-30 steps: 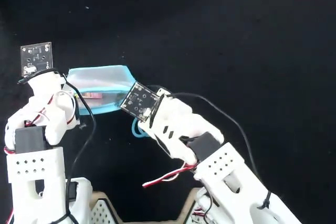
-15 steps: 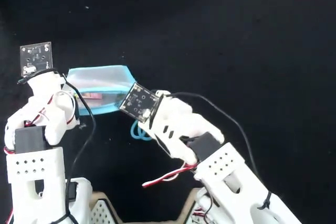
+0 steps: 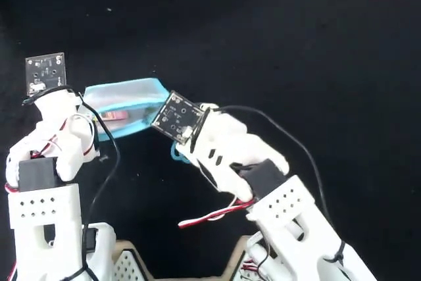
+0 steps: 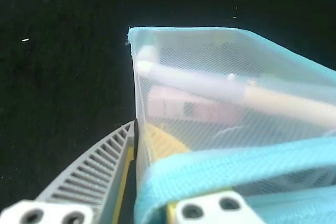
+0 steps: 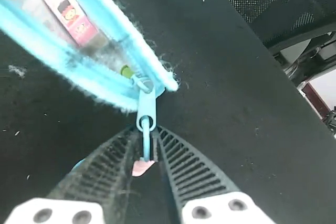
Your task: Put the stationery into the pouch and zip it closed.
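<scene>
- High view: a translucent mesh pouch with light-blue trim [image 3: 125, 100] lies on the black table cloth [image 3: 296, 64], left of centre and towards the far side.
- The left gripper [image 3: 94, 125] is at the pouch's left end. The right gripper [image 3: 172, 144] is at its near right corner, under the arm's square camera board, so I cannot tell its grip from above.
- A pink item shows through the mesh near the left end.
- Left wrist view: the left gripper [image 4: 142, 182] is clenched on the pouch [image 4: 220, 61], its end seam pinched between the grey ribbed finger [image 4: 89, 182] and the other finger.
- Inside the mesh lie a long white pen [image 4: 210, 85] and, just beside it, a pink rectangular eraser [image 4: 178, 107]. There is also a yellow shape I cannot identify.
- Right wrist view: the right gripper [image 5: 145, 132] is clamped on the light-blue zip pull [image 5: 145, 140], with both ribbed fingers [image 5: 181, 161] pressed against it.
- The slider sits at the pouch's [image 5: 105, 18] corner. The two blue zip tapes spread apart beyond it, so the mouth is open there, and the pink eraser [image 5: 71, 14] shows in the gap.
</scene>
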Action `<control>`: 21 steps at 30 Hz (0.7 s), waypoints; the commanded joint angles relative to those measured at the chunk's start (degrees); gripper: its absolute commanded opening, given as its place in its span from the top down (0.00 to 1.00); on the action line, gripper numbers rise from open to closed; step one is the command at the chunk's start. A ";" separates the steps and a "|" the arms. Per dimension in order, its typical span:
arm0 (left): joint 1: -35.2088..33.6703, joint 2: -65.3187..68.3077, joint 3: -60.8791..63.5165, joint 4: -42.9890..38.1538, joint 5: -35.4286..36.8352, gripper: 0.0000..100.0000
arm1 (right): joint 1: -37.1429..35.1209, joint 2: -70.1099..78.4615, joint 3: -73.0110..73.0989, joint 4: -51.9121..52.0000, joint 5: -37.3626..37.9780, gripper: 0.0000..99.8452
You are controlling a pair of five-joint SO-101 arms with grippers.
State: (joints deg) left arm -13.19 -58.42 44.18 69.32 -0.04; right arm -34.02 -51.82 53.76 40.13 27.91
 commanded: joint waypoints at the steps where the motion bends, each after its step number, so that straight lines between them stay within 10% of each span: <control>1: 0.04 -0.26 -2.77 0.53 0.00 0.97 | 0.97 -1.19 -6.29 1.49 0.09 0.99; 21: -0.40 -0.35 -9.63 1.67 0.26 0.83 | 0.88 -1.19 -13.41 1.49 0.18 0.99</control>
State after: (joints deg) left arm -13.10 -57.98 40.04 70.90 0.04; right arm -34.02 -51.82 45.05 41.45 27.91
